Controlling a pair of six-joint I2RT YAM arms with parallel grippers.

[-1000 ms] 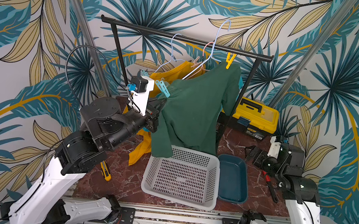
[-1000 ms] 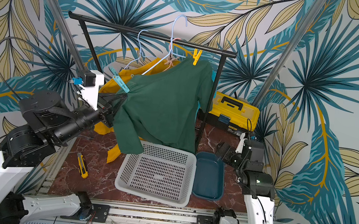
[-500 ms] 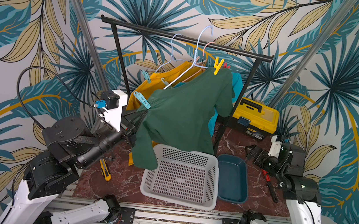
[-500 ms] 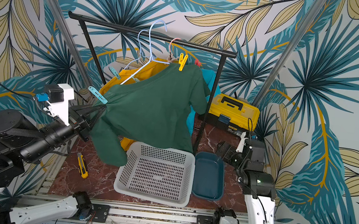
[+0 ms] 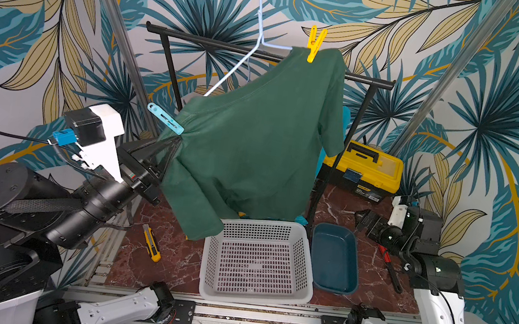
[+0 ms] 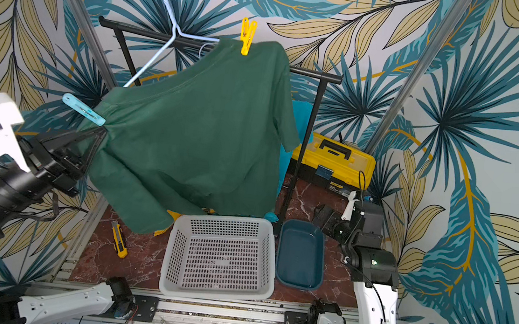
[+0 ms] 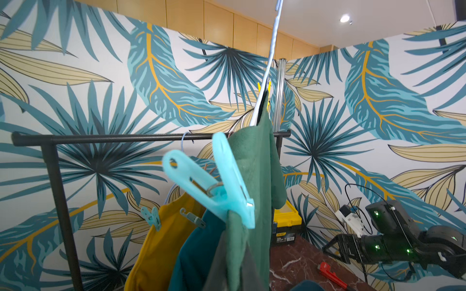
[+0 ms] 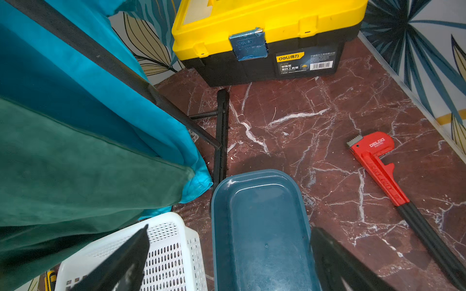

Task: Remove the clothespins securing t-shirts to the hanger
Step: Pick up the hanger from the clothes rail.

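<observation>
A dark green t-shirt (image 5: 252, 155) hangs on a pale blue hanger (image 5: 239, 64), pulled out in front of the black rail (image 5: 199, 38). A teal clothespin (image 5: 165, 118) clamps one shoulder and a yellow clothespin (image 5: 313, 47) the other. My left gripper (image 5: 178, 140) is shut on the green cloth just below the teal clothespin (image 7: 214, 186). Behind hang a golden yellow t-shirt (image 7: 161, 241) and a turquoise t-shirt (image 7: 199, 252), each with a small clothespin (image 7: 151, 218) on it. My right gripper (image 8: 229, 228) stands open and empty low over the blue tray (image 8: 259, 176).
A white slotted basket (image 5: 252, 296) sits at the front under the green shirt, with the blue tray (image 5: 332, 287) beside it. A yellow toolbox (image 5: 364, 168) stands at the back right. A red pipe wrench (image 8: 375, 161) and a yellow utility knife (image 5: 151, 243) lie on the marble.
My left arm has drawn back to the left with the green shirt's shoulder, swinging shirt and hanger out from the rail toward the camera. The right arm has not moved.
</observation>
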